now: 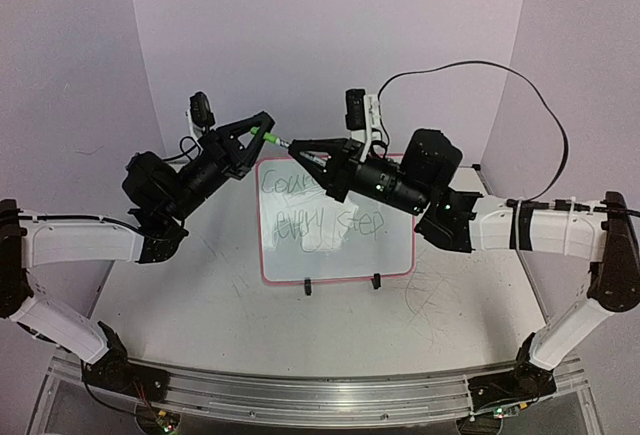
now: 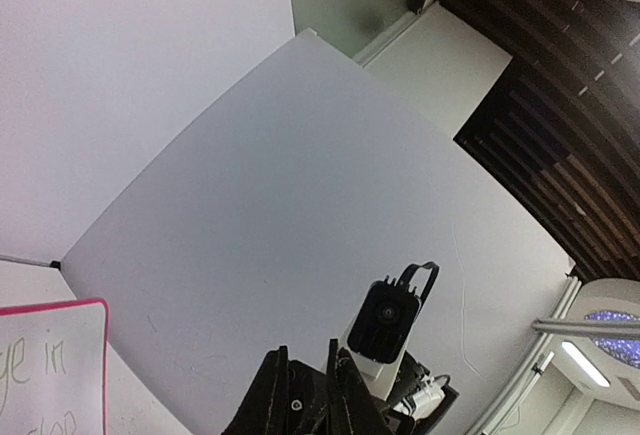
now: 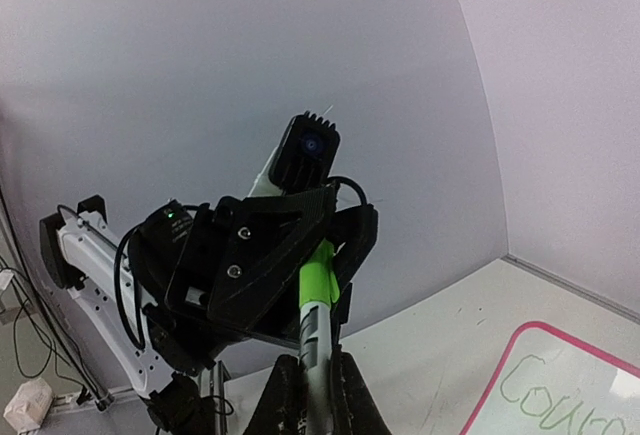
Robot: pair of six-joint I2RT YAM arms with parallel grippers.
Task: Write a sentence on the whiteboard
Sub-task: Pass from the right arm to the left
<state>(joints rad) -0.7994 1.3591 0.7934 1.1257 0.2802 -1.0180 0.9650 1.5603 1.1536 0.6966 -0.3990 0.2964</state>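
Observation:
The whiteboard [image 1: 335, 260] stands on the table with the green sentence [image 1: 318, 217] in two lines on it. Above its far edge, my right gripper [image 1: 300, 151] is shut on the grey body of a marker [image 1: 284, 142]. From the other side, my left gripper [image 1: 262, 132] is closed around the marker's green cap [image 3: 319, 283]. The right wrist view shows the marker [image 3: 315, 340] rising from my right fingers [image 3: 350, 395] into the left jaws. A corner of the whiteboard [image 2: 60, 395] with green writing shows in the left wrist view; the cap is hidden there.
Both arms meet in the air over the back of the table, near the purple backdrop. Two black clip feet [image 1: 307, 286] hold the board's near edge. A black cable [image 1: 520, 85] loops above the right arm. Grey scribble marks [image 1: 440, 300] cover the tabletop.

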